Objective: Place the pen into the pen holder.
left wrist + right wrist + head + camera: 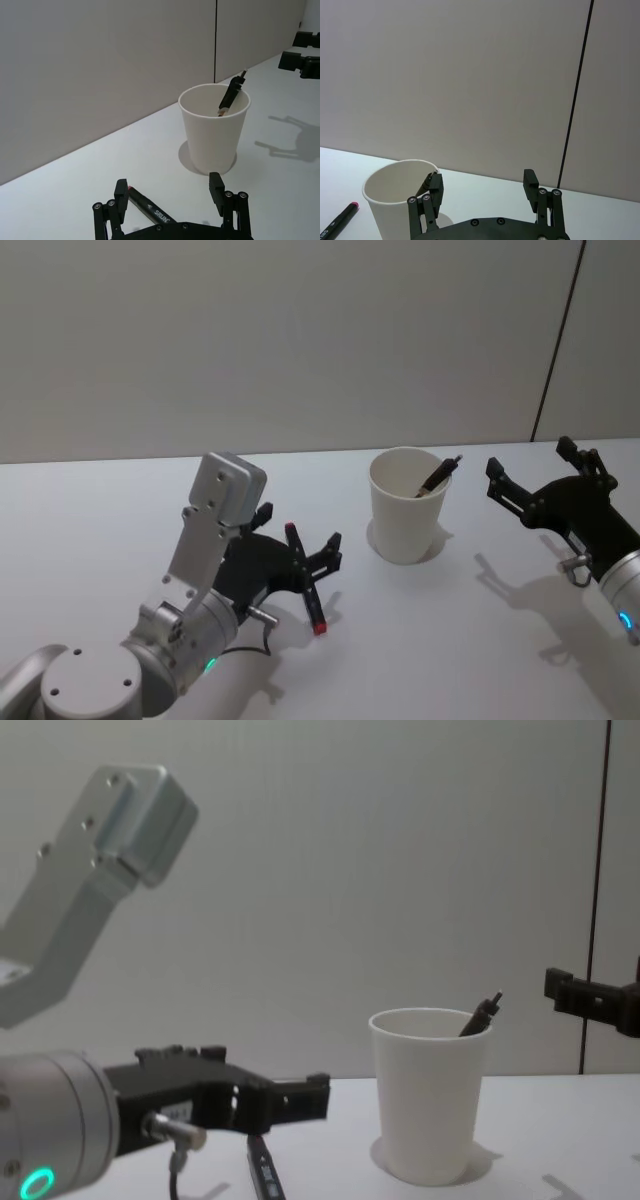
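The pen holder [408, 510], a white paper cup, stands upright mid-table, and a dark pen [440, 475] leans inside it with its tip over the rim. A second pen [306, 585], black with red ends, lies on the table to the cup's left. My left gripper [300, 532] hovers open over this pen. In the left wrist view the pen [147, 207] lies close beside one finger [121, 192], and I cannot tell if they touch. My right gripper [530, 458] is open with nothing between its fingers, to the right of the cup and apart from it.
A pale wall [300, 340] runs behind the far table edge. Bare tabletop [480, 640] lies in front of the cup and between the two arms.
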### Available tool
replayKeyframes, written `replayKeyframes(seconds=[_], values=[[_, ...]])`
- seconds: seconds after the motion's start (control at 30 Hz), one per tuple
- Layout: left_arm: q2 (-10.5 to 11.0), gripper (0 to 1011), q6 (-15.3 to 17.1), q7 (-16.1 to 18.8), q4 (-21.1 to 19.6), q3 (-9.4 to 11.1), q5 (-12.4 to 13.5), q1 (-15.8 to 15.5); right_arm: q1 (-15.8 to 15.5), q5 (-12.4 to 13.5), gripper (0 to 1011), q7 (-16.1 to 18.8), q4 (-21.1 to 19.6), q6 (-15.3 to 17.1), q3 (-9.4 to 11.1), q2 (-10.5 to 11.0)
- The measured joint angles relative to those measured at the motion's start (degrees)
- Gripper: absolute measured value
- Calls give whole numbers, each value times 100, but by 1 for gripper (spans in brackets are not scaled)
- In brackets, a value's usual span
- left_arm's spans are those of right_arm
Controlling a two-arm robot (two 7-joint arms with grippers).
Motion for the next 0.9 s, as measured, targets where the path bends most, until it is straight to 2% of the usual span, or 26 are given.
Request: replayKeyframes(seconds=[0.47,0.9], values=[[-266,1001,375,15,197,102,-101,0,0,0,1001,0,-1,0,0,0],[-471,1001,641,43,376,160,4,-82,0,0,1001,0,0,0,0,0]])
